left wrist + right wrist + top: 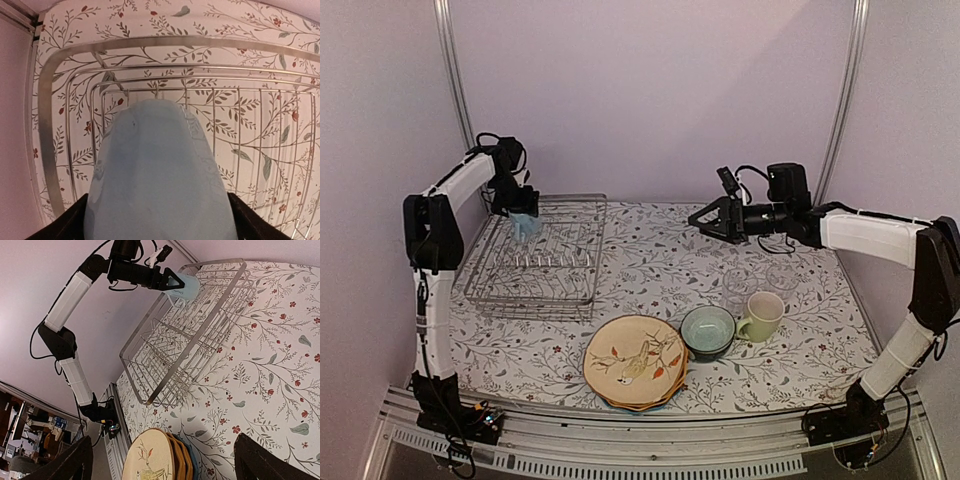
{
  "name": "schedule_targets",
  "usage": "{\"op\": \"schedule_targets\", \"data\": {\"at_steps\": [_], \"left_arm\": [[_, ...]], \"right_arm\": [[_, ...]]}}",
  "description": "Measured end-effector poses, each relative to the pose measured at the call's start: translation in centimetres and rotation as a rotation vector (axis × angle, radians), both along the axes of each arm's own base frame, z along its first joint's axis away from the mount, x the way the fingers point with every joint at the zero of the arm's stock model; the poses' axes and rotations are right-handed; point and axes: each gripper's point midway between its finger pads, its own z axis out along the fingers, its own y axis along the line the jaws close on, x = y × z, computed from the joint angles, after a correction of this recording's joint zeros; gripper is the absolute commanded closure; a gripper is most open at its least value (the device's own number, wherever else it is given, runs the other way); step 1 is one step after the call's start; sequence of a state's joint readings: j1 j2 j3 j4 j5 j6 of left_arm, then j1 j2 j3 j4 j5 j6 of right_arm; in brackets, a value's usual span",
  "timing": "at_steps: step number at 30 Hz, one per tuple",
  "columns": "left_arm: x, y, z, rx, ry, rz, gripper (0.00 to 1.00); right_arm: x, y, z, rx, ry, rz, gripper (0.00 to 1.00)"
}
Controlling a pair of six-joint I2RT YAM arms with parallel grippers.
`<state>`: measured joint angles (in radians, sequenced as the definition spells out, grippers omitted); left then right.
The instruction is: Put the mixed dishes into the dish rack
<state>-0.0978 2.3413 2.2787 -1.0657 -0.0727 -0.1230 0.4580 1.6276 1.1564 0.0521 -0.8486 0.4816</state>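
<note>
Blue mug [160,175] hangs gripped in left claw [522,222] over dish rack [548,272].

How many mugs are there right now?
2. The light blue mug is held in the left claw over the silver wire dish rack; the pale yellow-green mug stands on the table right of the teal bowl. None seems hidden.

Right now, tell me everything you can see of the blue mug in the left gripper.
The blue mug is a smooth, pale blue piece, ceramic by its look, with no pattern or chips visible. The left gripper is shut on it, with dark fingers on each side. It hangs over the far left corner of the dish rack. Its handle shows in the right wrist view, and I cannot tell if it touches the wires.
</note>
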Motion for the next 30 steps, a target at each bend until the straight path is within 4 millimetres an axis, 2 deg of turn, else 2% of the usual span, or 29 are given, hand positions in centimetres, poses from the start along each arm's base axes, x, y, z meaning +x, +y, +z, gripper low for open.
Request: {"op": "schedule_targets", "data": {"at_steps": [5, 12, 14, 25, 30], "left_arm": [[-0.2, 0.0, -2.2, 0.001, 0.056, 0.000, 0.80], [0.5, 0.3, -1.9, -0.007, 0.039, 0.005, 0.60], [0.6, 0.4, -2.5, -0.013, 0.046, 0.008, 0.52], [1.4, 0.3, -2.4, -0.037, 0.020, 0.011, 0.11], [1.8, 0.3, -2.3, -0.040, 0.006, 0.012, 0.01]], "right_arm": [[-0.1, -0.1, -0.3, -0.004, 0.006, 0.000, 0.03], [-0.2, -0.1, -0.8, -0.009, 0.015, -0.001, 0.03], [-0.2, -0.1, -0.9, -0.010, 0.018, -0.001, 0.03], [-0.3, -0.2, -1.2, -0.013, 0.024, -0.001, 0.03], [-0.4, -0.2, -1.4, -0.015, 0.028, -0.001, 0.03]]}}
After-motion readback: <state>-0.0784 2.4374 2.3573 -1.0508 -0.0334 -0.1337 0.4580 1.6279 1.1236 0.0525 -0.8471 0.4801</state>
